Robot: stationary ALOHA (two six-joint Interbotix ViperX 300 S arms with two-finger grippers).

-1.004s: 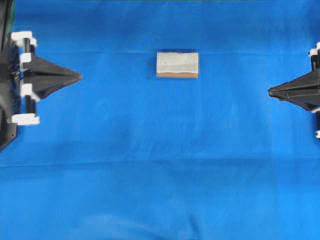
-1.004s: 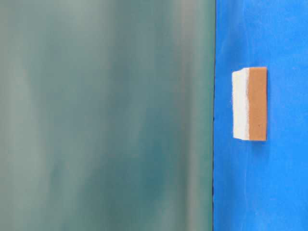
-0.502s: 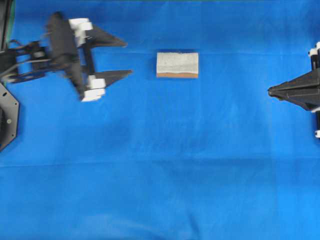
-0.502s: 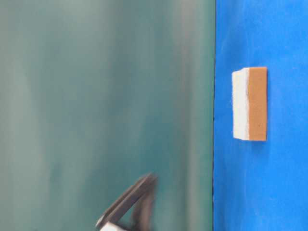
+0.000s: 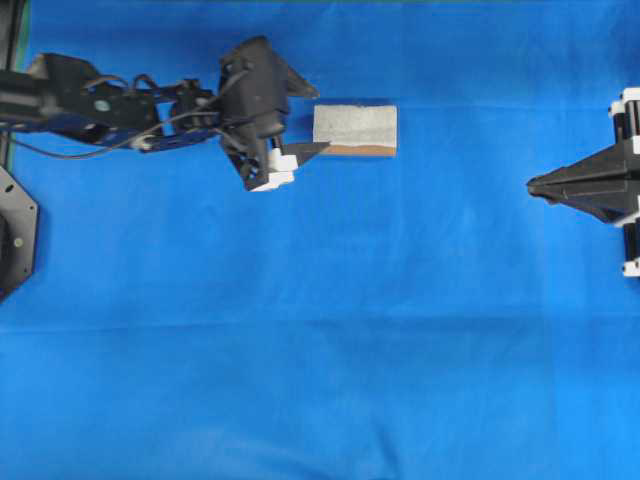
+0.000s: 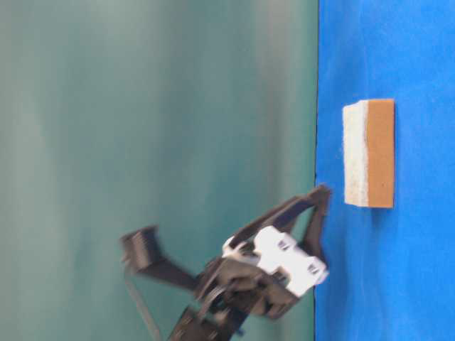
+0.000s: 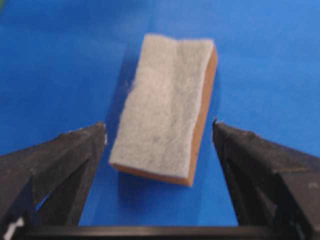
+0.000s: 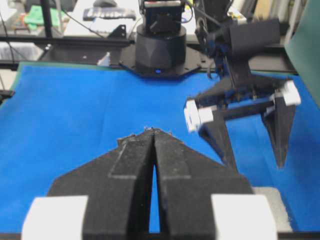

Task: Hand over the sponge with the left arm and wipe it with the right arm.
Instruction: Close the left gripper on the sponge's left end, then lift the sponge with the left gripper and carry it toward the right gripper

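- The blue cloth [image 5: 300,350] covers the whole work surface; it is a matte woven fabric with faint creases, soft enough that a finger pressed into it would probably sink a little.
- The left arm [image 5: 110,105] reaches out over the cloth from the left edge of the overhead view, a black jointed frame with loose cables along it.
- The left gripper [image 7: 160,137] hangs just short of the sponge with its pointed black fingers [image 7: 65,160] spread wide; in its wrist view the tips flank the near end of the sponge with a clear gap on both sides, touching nothing.
- The right gripper [image 5: 535,186] waits at the right edge, well apart from the sponge, its two wedge-shaped fingers pressed together into one point.
- The sponge [image 5: 355,128] lies flat on the cloth in the upper middle of the overhead view, a small rectangular block: a fuzzy, speckled grey-white scouring layer on top of a smoother orange-brown foam layer.
- Step in hand, as I judge it: the approach for the pickup, with grasp, handover and wiping all not yet done.
- The next move likely calls for sliding forward and lowering until the fingers straddle the sponge's long sides, then closing gently, since the foam should compress.
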